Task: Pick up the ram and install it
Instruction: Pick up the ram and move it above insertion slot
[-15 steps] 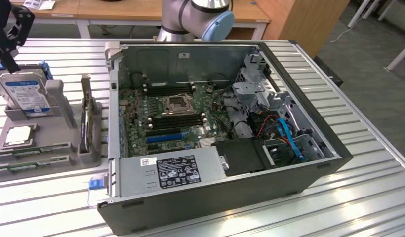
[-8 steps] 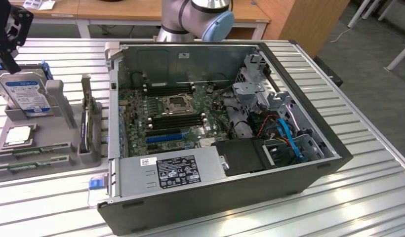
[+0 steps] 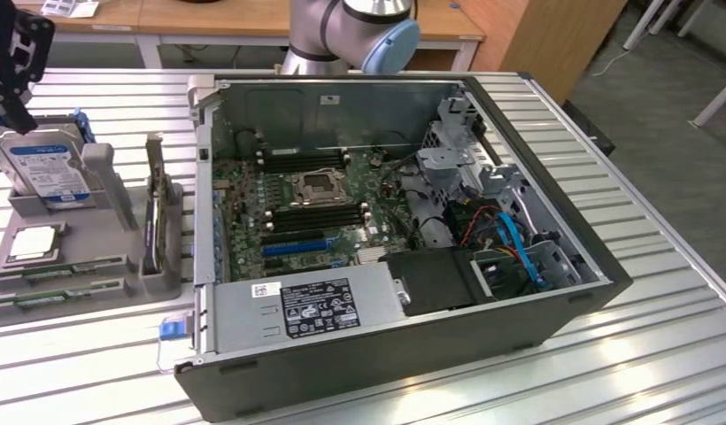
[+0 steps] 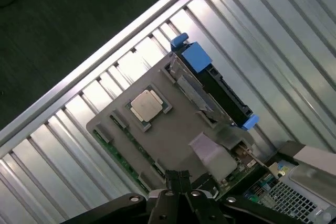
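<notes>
The ram (image 3: 65,269) is a thin green stick lying flat in a slot of the grey holder (image 3: 9,261) at the exterior view's left. A second green stick (image 3: 50,298) lies just in front of it. In the wrist view the ram (image 4: 119,153) shows as a green edge along the holder's (image 4: 178,129) side. My black gripper (image 3: 17,119) hangs above the holder's far end, over the hard drive and well clear of the ram. Its fingers are shut together with nothing between them, as the wrist view of the gripper (image 4: 181,177) shows.
An open computer case (image 3: 575,292) lies on the slatted metal table (image 3: 670,372), with its motherboard (image 3: 304,204) and dark memory slots exposed. The holder also carries a hard drive (image 3: 44,168) with a blue label and a square processor chip (image 3: 33,243). The arm's base (image 3: 351,27) stands behind the case.
</notes>
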